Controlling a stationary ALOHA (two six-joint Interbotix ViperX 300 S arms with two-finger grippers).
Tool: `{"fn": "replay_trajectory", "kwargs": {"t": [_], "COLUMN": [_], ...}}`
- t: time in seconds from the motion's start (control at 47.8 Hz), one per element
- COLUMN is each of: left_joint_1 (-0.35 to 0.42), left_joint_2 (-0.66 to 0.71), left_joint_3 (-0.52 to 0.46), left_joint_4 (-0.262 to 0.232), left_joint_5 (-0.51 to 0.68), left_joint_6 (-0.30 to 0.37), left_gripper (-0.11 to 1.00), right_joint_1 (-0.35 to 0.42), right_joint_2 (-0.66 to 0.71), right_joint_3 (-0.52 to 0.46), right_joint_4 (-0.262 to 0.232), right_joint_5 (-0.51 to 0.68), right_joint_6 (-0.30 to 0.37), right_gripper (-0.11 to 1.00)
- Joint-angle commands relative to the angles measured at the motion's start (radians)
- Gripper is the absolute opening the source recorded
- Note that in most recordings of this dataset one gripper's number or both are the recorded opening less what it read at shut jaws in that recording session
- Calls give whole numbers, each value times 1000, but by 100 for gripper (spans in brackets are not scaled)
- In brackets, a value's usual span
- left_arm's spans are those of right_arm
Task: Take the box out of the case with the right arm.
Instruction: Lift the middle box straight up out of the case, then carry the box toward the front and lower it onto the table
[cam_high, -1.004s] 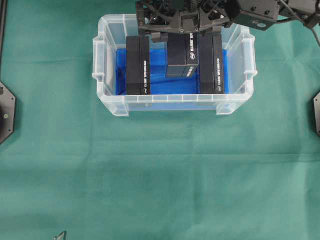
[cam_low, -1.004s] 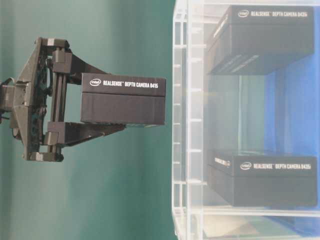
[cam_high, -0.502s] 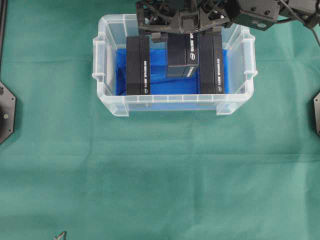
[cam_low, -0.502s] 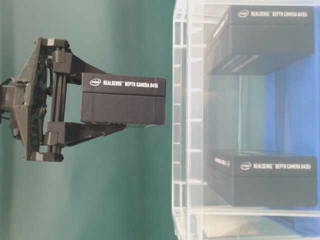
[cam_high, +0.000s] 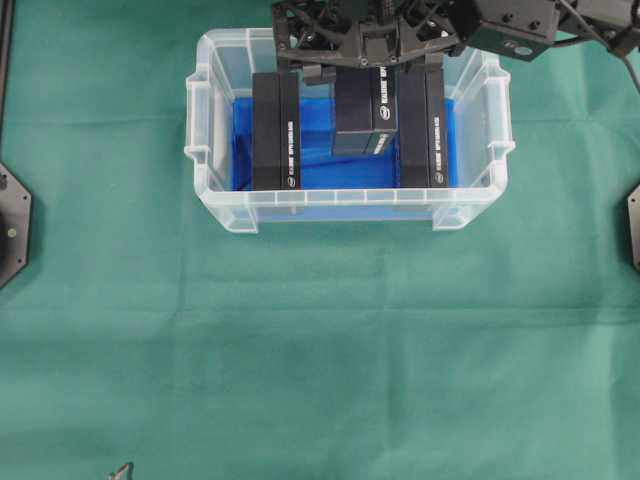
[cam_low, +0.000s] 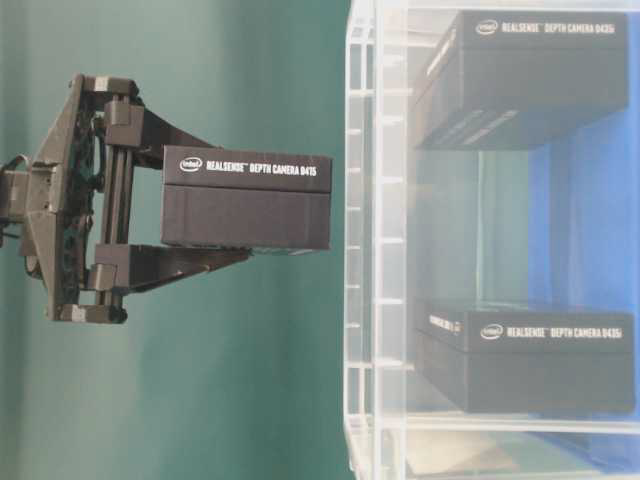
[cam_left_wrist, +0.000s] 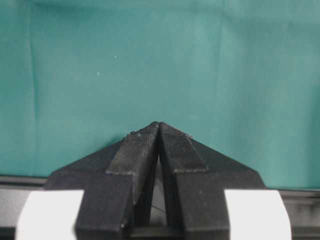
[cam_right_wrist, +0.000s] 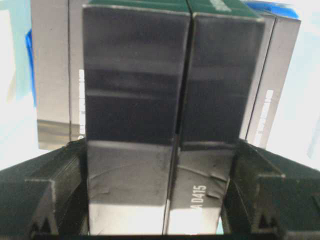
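Right gripper (cam_low: 165, 228): clamped on the RealSense D415 box (cam_low: 246, 198), which is held above the case (cam_high: 205, 180), clear of its rim.
Case: two more boxes (cam_high: 275, 130) are seen inside on the blue sheet (cam_high: 335, 170).
Left gripper (cam_left_wrist: 159, 131): fingers pressed together, nothing held, over the green cloth (cam_left_wrist: 150, 60).

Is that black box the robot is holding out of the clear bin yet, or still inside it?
Out. In the table-level view the box, held in the right hand, hangs clear of the case rim.

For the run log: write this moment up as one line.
right gripper: shut on box | box: lifted clear above case | in case: two boxes | left gripper: shut, empty, over green cloth
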Motion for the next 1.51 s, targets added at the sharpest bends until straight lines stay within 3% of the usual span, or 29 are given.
{"fn": "replay_trajectory", "kwargs": {"t": [0.0,0.439,1.025,1.485], "left_joint_1": [-2,-2,-2,-2], "left_joint_2": [3,3,-2,0], "left_joint_3": [-26,-26,-26,-26], "left_joint_4": [3,2,2,2], "left_joint_5": [-3,-3,-3,-3], "left_joint_6": [0,0,-2,-2], "left_gripper": [0,0,0,0], "right_joint_1": [3,160,456,474], "right_joint_2": [-55,-55,-55,-55], "right_joint_3": [-31,-34,-35,-35], "right_joint_4": [0,-3,-3,-17], "right_joint_5": [0,23,55,71], "right_joint_6": [3,144,433,448], "right_gripper": [66,66,66,66]}}
